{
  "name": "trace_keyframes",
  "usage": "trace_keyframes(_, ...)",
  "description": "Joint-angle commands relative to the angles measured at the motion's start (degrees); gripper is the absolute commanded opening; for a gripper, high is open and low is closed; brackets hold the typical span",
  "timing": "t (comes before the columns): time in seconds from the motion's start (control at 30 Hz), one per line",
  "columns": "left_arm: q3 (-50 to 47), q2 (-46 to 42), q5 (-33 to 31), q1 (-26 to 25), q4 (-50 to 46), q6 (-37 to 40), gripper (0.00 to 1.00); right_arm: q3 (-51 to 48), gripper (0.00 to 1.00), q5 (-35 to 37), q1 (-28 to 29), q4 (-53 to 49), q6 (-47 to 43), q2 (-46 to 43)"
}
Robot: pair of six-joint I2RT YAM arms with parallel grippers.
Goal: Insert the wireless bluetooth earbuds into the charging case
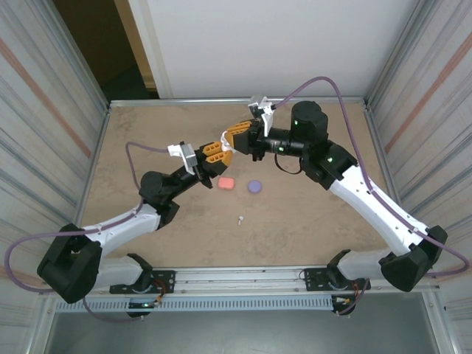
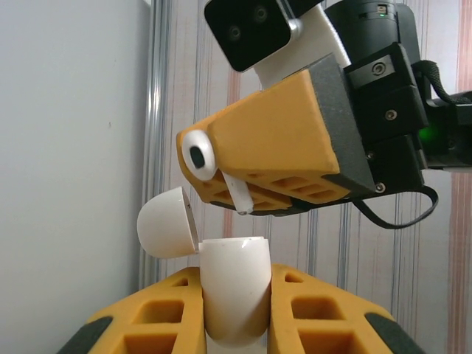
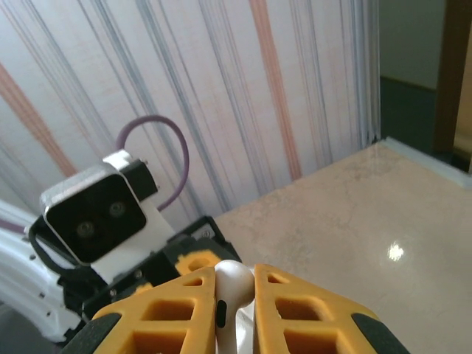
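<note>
Nearest the arm bases, a loose white earbud (image 1: 240, 219) is lying on the table (image 1: 147, 133), apart from everything. Just beyond it, a coral-pink case (image 1: 226, 182) and a purple case (image 1: 255, 186) are sitting side by side, not touching. Above and behind them, the white charging case (image 2: 234, 302) is being clamped upright by the left gripper (image 2: 234, 273), its lid (image 2: 166, 221) swung open to one side. Farthest, the held white earbud (image 2: 199, 156) is being pinched firmly by the right gripper (image 3: 234, 276), stem slanting down just above the case's open mouth, not yet inside. Judgement: insertion is being lined up. The stem should be turned nearer vertical and centred over a socket, then lowered slowly while the case is being steadied. The pinch should be released only once the bud is seated. The sockets themselves are being hidden by the rim.
</note>
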Motion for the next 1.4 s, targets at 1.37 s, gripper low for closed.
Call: trace_keyframes(1.37, 0.94, 0.55, -6.79, -1.54, 4.38, -3.42, 0.00, -5.40, 0.15, 8.14, 2.46, 7.31, 1.16, -0.27)
